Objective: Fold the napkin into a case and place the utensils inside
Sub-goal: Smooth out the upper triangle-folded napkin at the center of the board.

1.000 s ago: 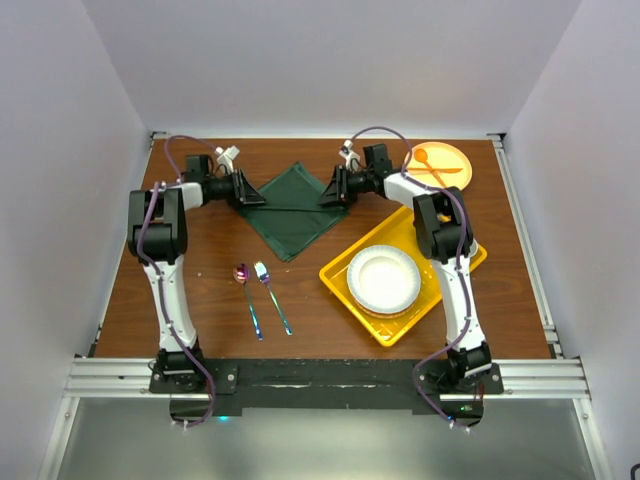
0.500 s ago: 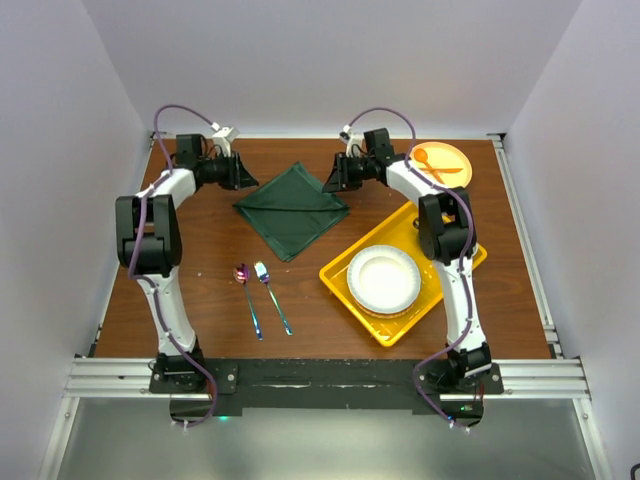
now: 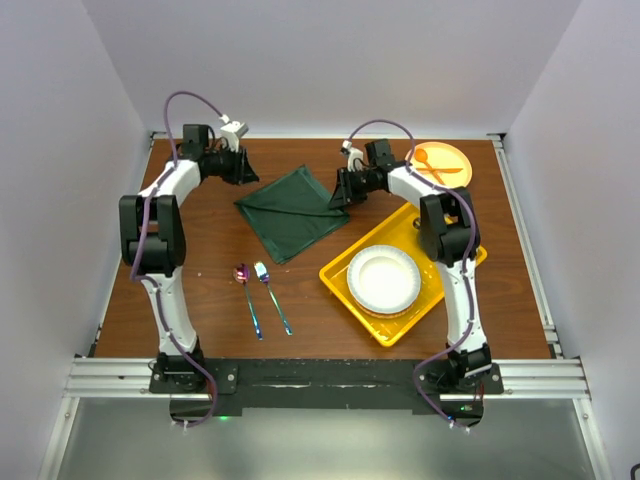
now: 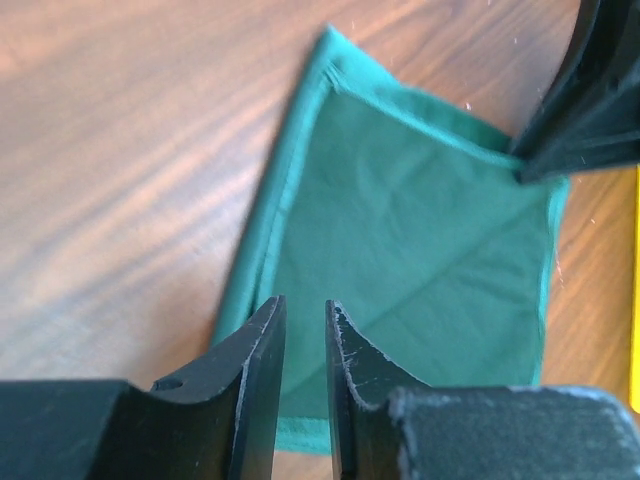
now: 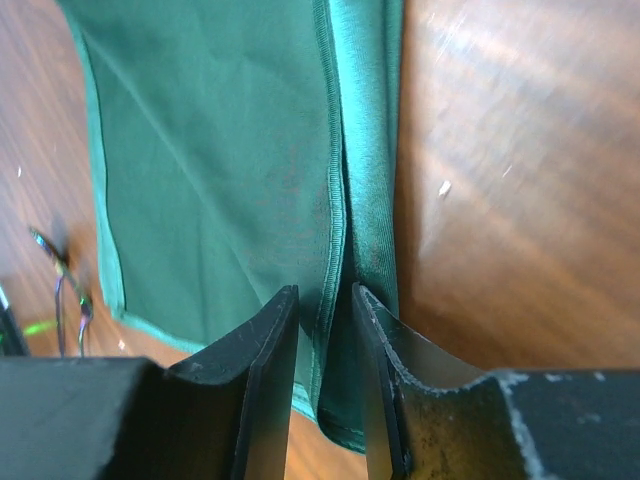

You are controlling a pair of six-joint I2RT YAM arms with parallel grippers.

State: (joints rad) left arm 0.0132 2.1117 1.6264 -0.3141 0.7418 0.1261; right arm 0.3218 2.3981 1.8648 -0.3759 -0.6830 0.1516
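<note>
The dark green napkin (image 3: 292, 212) lies flat at the far middle of the tabletop (image 3: 200, 290), folded into a square set cornerwise. The right gripper (image 5: 325, 292) is at its right corner, jaws a narrow slit apart over the hemmed edge; pinching or not, I can't tell. The left gripper (image 4: 305, 305) hangs beyond the far-left edge, jaws slightly apart, nothing between. Nearer lie the iridescent spoon (image 3: 241, 273) and fork (image 3: 262, 271), side by side, with a yellow tray (image 3: 337, 272) of white plates (image 3: 383, 278) to their right.
</note>
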